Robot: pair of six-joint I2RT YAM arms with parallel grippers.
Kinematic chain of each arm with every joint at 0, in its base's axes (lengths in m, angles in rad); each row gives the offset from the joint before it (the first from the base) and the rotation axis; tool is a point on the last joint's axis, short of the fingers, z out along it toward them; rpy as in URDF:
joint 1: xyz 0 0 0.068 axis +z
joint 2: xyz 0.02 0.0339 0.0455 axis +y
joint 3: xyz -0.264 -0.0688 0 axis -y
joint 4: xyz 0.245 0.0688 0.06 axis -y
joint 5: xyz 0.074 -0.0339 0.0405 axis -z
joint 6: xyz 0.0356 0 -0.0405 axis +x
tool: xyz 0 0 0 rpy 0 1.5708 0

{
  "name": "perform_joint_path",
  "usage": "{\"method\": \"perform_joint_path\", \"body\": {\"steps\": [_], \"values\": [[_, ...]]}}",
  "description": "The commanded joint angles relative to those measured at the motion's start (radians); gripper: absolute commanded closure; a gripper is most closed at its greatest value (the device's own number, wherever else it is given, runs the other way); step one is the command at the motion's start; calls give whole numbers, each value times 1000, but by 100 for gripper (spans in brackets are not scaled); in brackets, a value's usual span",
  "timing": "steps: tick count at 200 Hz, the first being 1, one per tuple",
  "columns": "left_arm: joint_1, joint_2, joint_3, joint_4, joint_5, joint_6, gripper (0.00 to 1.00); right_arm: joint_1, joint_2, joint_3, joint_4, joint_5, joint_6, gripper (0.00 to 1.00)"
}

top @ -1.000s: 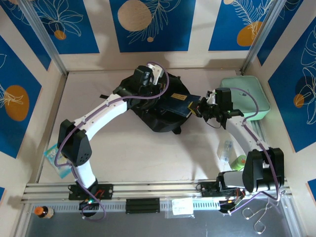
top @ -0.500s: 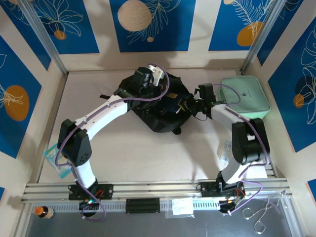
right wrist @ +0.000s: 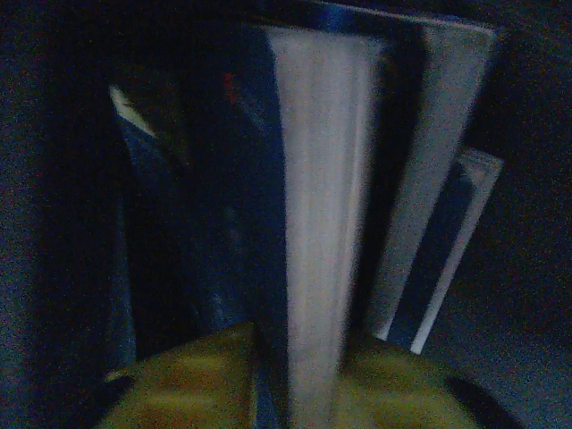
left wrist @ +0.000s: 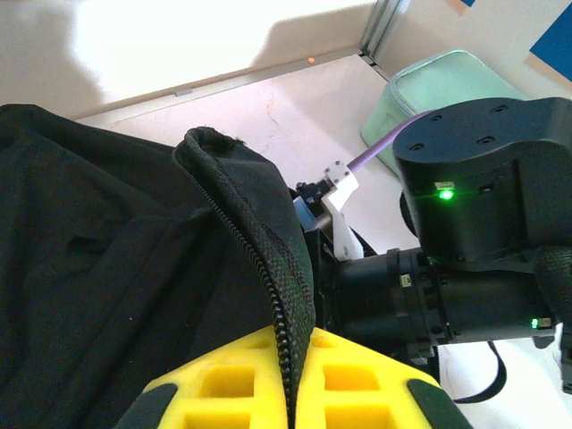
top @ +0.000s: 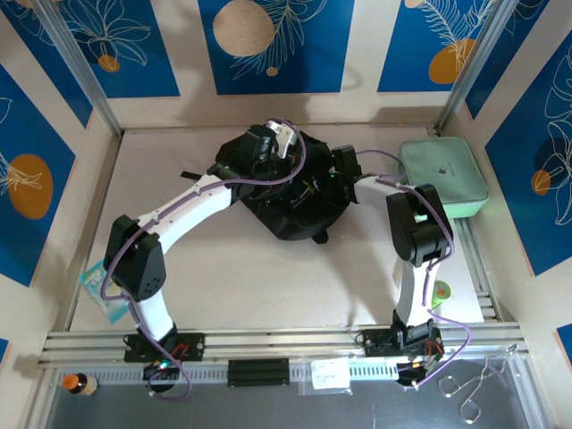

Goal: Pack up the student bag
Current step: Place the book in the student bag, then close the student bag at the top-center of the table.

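Note:
The student bag (top: 288, 217), black and soft, lies at the middle back of the table. My left gripper (top: 293, 172) is shut on its zipper edge (left wrist: 284, 295), and the yellow fingers (left wrist: 223, 384) pinch the lifted flap. My right gripper (top: 315, 186) reaches into the opening from the right, and its black wrist (left wrist: 465, 223) stands close beside the flap. Inside the dark bag a blue book (right wrist: 317, 223) with white page edges stands between the right gripper (right wrist: 304, 380) fingers. The view is dark and blurred, so the grip cannot be judged. Another book (right wrist: 442, 179) stands behind it.
A mint-green zip pouch (top: 444, 174) lies at the back right, also visible past the bag (left wrist: 429, 89). A small packet (top: 100, 290) sits at the left edge and a green item (top: 438, 290) by the right arm's base. A bottle (top: 79, 384) stands below the front rail.
The right arm has stretched left, carrying the book from beside the bag into its opening. The left gripper has kept its hold on the zipper edge.

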Motion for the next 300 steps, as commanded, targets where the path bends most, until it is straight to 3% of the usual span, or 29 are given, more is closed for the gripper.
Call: {"method": "perform_joint_path", "body": {"steps": [1,53,85,104,150,181,204,249,257,273,300], "values": [[3,-44,5,76,28,-16,100,0,13,4,-44,9,1,64],[5,-42,1,67,22,-11,100,-10,-97,-63,-81,20,-60,53],[6,-40,-7,66,21,-13,100,-10,-134,-100,-115,54,-92,53],[5,-39,-12,68,24,-16,100,-16,-109,-95,-106,33,-96,58],[6,-36,-9,67,34,-20,100,-13,-1,8,-113,-23,-121,85],[6,-32,-2,62,41,-20,100,-17,17,33,-111,-35,-134,90],[7,-25,-4,60,46,-23,100,-27,-27,16,-113,-48,-155,87],[6,3,4,23,85,-31,100,-73,-288,-127,-157,-34,-198,68],[6,9,5,11,101,-30,93,-81,-347,-158,-182,-3,-214,63],[7,20,8,-12,170,-32,68,-99,-449,-210,-248,64,-238,56],[19,18,-7,-31,306,-61,46,-135,-593,-268,-327,152,-268,45]]}}
